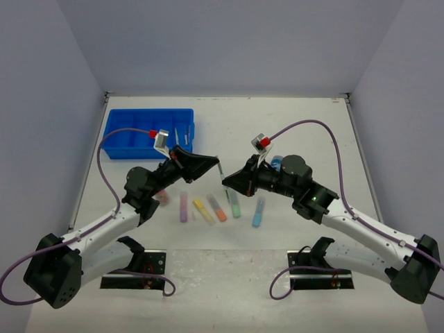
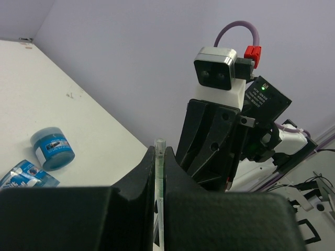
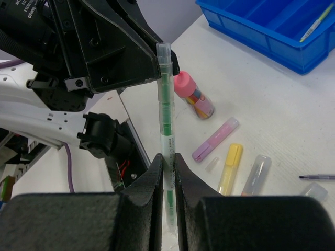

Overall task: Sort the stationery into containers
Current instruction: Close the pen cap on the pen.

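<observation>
White table [image 1: 291,125]; left gripper [image 2: 159,159], right gripper [image 3: 167,163] both clamped on one green pen [image 3: 165,97]; blue tub [image 2: 52,150] label unreadable.

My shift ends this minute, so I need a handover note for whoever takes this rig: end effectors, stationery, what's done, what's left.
Left end effector: shut on the green pen, held above the table.
Right end effector: shut on the same pen, toward its other end.
Blue tray: thin pens lie inside.
On the table: pink-capped bottle, purple marker, yellow marker, blue tub, more markers.
Done: the pens in the tray.
Left: the held pen and everything on the table.
</observation>
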Robot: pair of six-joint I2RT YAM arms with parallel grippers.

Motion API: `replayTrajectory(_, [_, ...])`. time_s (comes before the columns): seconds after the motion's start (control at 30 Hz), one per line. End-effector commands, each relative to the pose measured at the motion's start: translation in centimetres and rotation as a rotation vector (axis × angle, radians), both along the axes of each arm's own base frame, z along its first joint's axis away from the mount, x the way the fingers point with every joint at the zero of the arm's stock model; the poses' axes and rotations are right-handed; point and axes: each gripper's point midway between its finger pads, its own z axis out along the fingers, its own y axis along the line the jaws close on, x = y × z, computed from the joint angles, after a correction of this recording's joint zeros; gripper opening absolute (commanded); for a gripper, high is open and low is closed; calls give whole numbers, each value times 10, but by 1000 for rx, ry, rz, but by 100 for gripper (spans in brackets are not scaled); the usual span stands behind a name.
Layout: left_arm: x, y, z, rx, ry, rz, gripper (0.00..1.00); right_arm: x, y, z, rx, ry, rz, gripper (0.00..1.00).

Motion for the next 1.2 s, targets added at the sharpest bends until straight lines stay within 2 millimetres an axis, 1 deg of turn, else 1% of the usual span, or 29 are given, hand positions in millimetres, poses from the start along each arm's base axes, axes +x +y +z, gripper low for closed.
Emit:
replayTrajectory(0.0, [-12,-3,2,36,-41,-55,12,16,0,58,98,-171,-52,0])
replayTrajectory(0.03, [-12,-4,3,39,-45,-56,20,14,2,58,94,-179,-34,0])
replayTrajectory(0.07, [-12,-4,5,41,-51,-56,24,12,4,56,88,-180,-16,0])
replayTrajectory(0.1, [-13,-3,8,42,-62,-55,26,11,5,54,86,-182,-2,0])
replayTrajectory(0.17, [-12,-2,13,48,-77,-45,27,10,7,50,82,-175,11,0])
replayTrajectory(0.23, [-13,-1,19,46,-96,-38,25,10,9,45,76,-163,15,0])
replayTrajectory(0.27, [-13,-1,21,44,-101,-36,21,10,9,44,76,-160,16,0])
replayTrajectory(0.33, [-13,-1,23,43,-109,-37,9,9,10,45,81,-160,24,0])
replayTrajectory(0.37, [-14,-1,26,41,-117,-42,6,9,11,45,85,-158,25,0])
replayTrajectory(0.5, [-20,-5,28,32,-135,-92,6,8,13,49,92,-162,39,0])
replayTrajectory(0.6, [-24,-8,29,24,-142,-126,8,9,15,49,89,-161,42,0])
replayTrajectory(0.67, [-24,-9,26,29,-139,-133,18,9,16,50,91,-162,46,0])
replayTrajectory(0.7, [-24,-9,25,32,-138,-134,20,9,16,50,91,-162,47,0])
replayTrajectory(0.73, [-24,-10,24,35,-139,-135,20,9,16,50,91,-162,47,0])
replayTrajectory(0.77, [-23,-10,24,37,-139,-134,17,9,16,51,91,-162,48,0])
replayTrajectory(0.8, [-23,-10,24,38,-137,-131,10,8,16,51,92,-163,52,0])
replayTrajectory(0.9, [-22,-9,25,42,-145,-125,9,8,16,52,93,-164,55,0])
replayTrajectory(0.93, [-22,-9,25,44,-148,-124,3,7,16,52,93,-165,55,0])
replayTrajectory(0.97, [-22,-9,26,44,-151,-123,0,8,16,52,92,-165,55,0])
replayTrajectory(1.1, [-24,-6,30,33,-171,-113,0,8,17,48,86,-162,62,0])
replayTrajectory(1.13, [-26,-5,32,26,-180,-110,0,7,19,47,86,-161,69,2])
replayTrajectory(1.17, [-28,-4,36,18,-190,-110,0,6,21,46,87,-160,83,10])
